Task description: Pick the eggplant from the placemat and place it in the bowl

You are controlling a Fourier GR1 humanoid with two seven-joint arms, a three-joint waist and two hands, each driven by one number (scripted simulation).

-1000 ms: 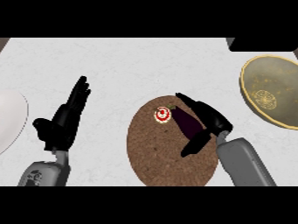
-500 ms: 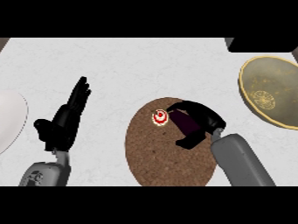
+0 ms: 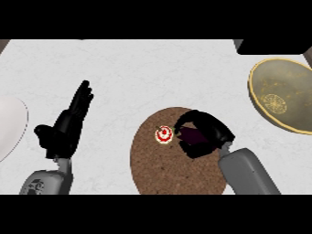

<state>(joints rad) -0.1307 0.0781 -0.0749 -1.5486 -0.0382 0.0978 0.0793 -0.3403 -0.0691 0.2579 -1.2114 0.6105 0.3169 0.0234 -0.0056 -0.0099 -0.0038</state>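
One job underway, and it's barely past the grab! The right hand (image 3: 206, 133) sits curled down over the eggplant (image 3: 190, 136), fingers wrapped around that dark purple body, which is mostly hidden and looks not yet lifted off the round cork placemat (image 3: 159, 169). So by my read the grasp is on, while the lift, the carry and the drop are all left to do. The bowl (image 3: 266, 75), gold-rimmed and holding nothing, waits well apart at the upper right. Over on the other side the left hand (image 3: 67, 125) rests with fingers straight, gripping nothing. A small red-and-white disc (image 3: 163, 134) lies just beside the eggplant on the mat. The desk (image 3: 138, 68) is pale, speckled stone, a white plate (image 3: 13, 114) with something brown at the left edge.
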